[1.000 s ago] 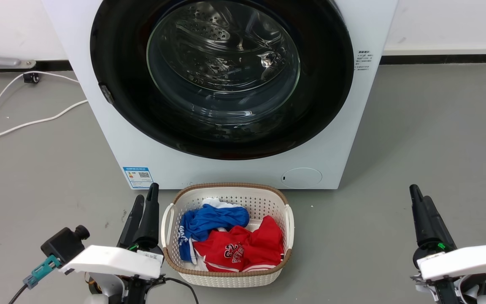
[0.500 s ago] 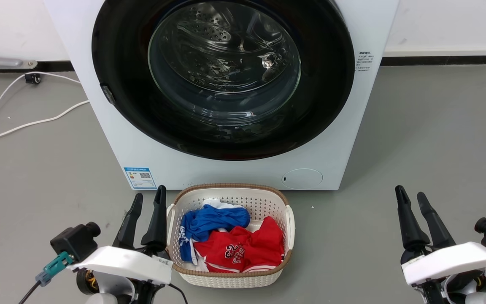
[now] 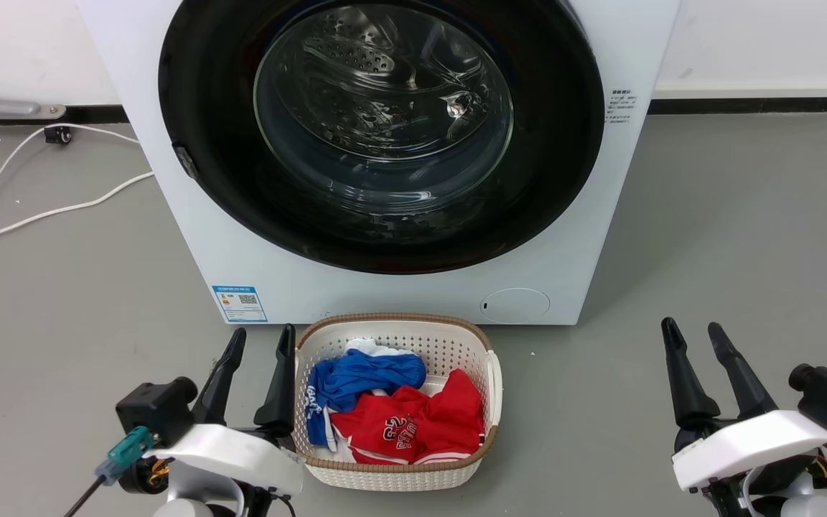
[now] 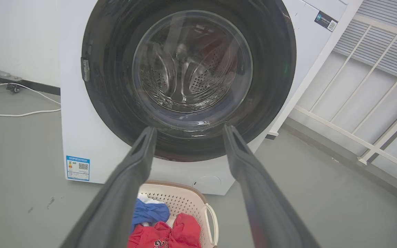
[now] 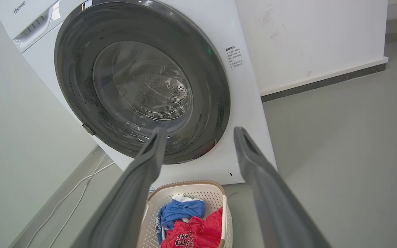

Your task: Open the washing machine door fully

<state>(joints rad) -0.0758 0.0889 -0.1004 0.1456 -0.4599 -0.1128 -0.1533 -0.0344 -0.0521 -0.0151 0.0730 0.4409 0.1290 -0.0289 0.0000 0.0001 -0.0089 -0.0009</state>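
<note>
The washing machine door (image 3: pixel 382 136) is a wide glossy black ring around a bulging clear glass bowl, lying flush against the white machine front (image 3: pixel 169 208). It also faces me in the left wrist view (image 4: pixel 189 74) and the right wrist view (image 5: pixel 142 81). A small latch tab (image 3: pixel 183 159) sits on its left rim. My left gripper (image 3: pixel 263 336) is low at the lower left, open and empty, well short of the door. My right gripper (image 3: pixel 691 329) is at the lower right, also open and empty. Both point toward the machine.
A white laundry basket (image 3: pixel 489 380) with blue and red clothes stands on the grey floor right in front of the machine, beside my left gripper. White cables (image 3: pixel 47 212) run over the floor at the left. A white railing (image 4: pixel 360 137) stands to the machine's right.
Both grippers stayed open and shifted inward. The whole picture shifted slightly, so the camera moved a little. The door has not moved.
</note>
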